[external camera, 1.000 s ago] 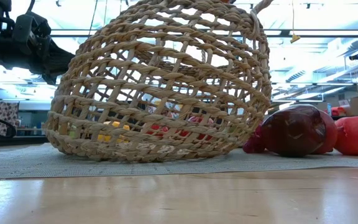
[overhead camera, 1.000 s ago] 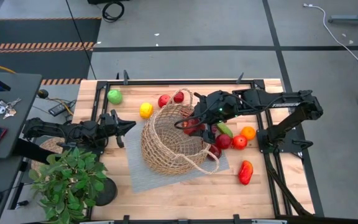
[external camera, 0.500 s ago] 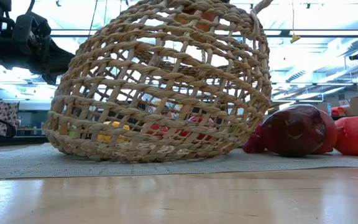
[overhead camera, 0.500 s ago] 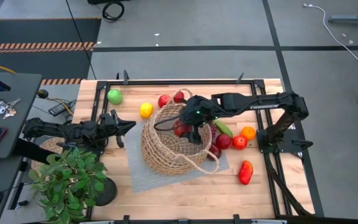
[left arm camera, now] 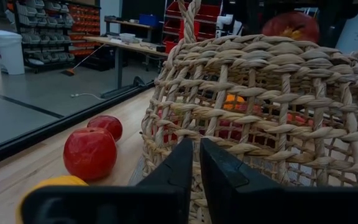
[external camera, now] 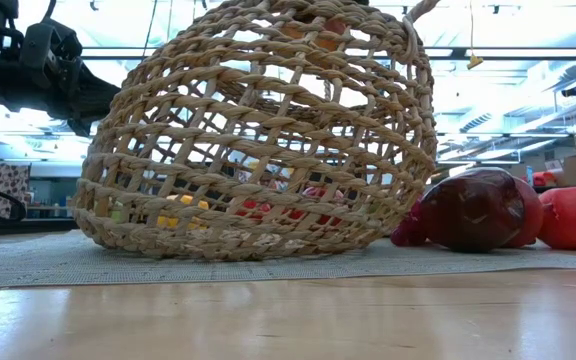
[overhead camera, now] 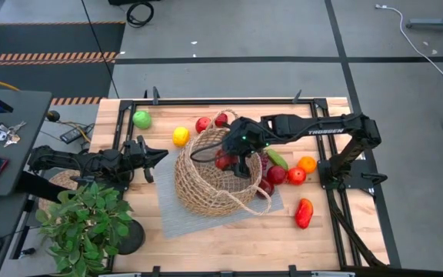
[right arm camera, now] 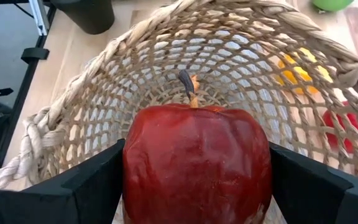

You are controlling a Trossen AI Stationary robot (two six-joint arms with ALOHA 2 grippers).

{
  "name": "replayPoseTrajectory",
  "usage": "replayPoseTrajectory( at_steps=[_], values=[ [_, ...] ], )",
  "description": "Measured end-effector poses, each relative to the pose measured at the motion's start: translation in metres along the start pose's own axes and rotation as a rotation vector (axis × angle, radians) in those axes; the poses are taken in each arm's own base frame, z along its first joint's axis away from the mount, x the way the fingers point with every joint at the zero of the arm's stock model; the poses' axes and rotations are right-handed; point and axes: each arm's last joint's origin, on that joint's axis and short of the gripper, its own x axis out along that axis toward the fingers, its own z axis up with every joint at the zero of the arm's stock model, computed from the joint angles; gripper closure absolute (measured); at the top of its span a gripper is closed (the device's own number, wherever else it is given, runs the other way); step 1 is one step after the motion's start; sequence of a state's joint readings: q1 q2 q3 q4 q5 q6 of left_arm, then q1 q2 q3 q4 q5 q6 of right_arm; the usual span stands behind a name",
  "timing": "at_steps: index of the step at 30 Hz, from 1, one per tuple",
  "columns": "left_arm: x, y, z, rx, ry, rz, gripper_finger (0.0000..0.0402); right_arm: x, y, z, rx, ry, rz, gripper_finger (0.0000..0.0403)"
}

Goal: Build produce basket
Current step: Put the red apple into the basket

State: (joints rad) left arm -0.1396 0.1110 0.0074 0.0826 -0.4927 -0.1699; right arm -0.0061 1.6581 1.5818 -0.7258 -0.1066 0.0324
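Note:
The tan wicker basket rests on a grey mat. My right gripper hangs over the basket's opening, shut on a dark red apple; the basket's inside shows behind it. My left gripper is shut and level, just left of the basket's wall, and holds nothing. Loose produce lies around the basket: a green apple, a lemon, two red apples and an orange. My right gripper pinches the dark red apple by its two opposite sides, one finger on each flank. The fingers slant down from the table's right side. The apple sits stem up, lifted clear above the basket's inside.
More red fruit and a green piece cluster at the basket's right. A red pepper lies nearer the front right. A potted plant stands at the front left. The table frame's rails border the wood.
My right gripper has carried the red apple toward the table's left and down, from the basket's right rim to over its opening, and is still moving slowly. The basket and the left gripper have kept still.

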Motion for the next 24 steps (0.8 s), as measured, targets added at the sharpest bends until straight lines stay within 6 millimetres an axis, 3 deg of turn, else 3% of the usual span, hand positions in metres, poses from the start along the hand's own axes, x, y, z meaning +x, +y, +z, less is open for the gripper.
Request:
replayPoseTrajectory(
  at_steps=[5,16,24],
  values=[
    [0.000,0.000,0.000,0.000,0.000,0.000,0.0369,0.011,-0.001,-0.002,-0.002,-0.026,0.009,0.0048],
    [0.000,0.000,-0.001,0.004,0.007,0.001,0.0364,0.080,-0.013,-0.023,0.000,-0.001,0.040,0.0048],
    [0.001,0.000,-0.001,0.004,0.009,0.002,0.0367,0.116,-0.020,-0.031,-0.014,0.011,0.084,0.0048]
  ],
)
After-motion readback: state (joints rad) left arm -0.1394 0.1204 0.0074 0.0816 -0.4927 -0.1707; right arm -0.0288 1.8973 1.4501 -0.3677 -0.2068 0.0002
